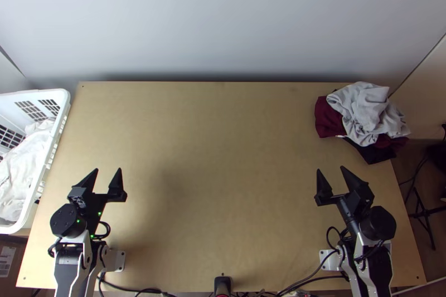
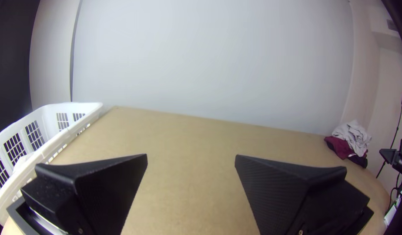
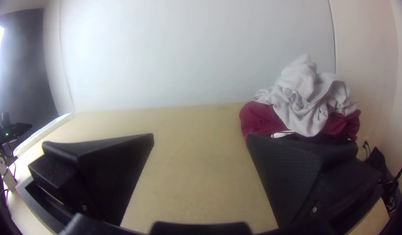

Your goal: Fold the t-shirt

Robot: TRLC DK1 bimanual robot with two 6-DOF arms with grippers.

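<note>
– See the left gripper (image 1: 107,170)?
– Yes, over the near left part of the table (image 1: 223,185), with fingers spread wide apart.
– And the right gripper (image 1: 330,169)?
– Hangs over the near right part, also with fingers well apart.
– Any cloth for folding?
– Cannot tell t-shirt from other garments. See light grey cloth (image 1: 365,110) bunched at the far right corner, atop maroon cloth (image 1: 328,118) and black cloth (image 1: 373,154); also white cloth (image 1: 19,169) inside the white basket (image 1: 53,133), on the left.
</note>
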